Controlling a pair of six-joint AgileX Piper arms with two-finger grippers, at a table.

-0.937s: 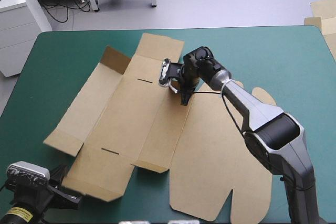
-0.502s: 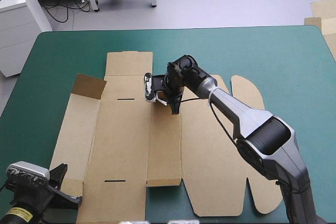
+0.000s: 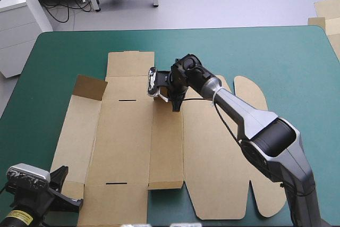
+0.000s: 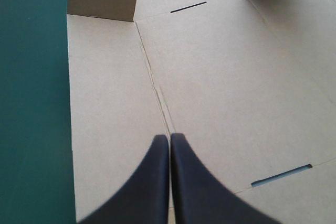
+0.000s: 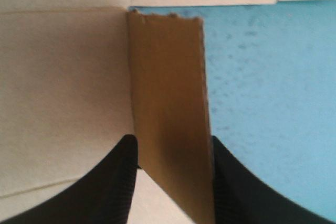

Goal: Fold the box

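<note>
**boxnerd:** Two arms here, but only one is busy. From the high view, the box [image 3: 127, 142] lies nearly flat on the teal-green cover [image 3: 265, 57]. The right gripper [image 3: 172, 97] is at its far side, and a corner flap [image 3: 87, 86] stands up well off to the side of it.

**armwatch:** In the left wrist view, the left gripper [image 4: 169, 137] is pinched closed on nothing. It sits over a crease, with flat board ahead of it.

**boxnerd:** In the right wrist view, the fingers are spread with a raised tab [image 5: 168, 77] standing between them, unclamped. Looks like letting go after turning the flat box straight to me. The next move probably means leaving that tab standing and pulling the arm away.
</note>
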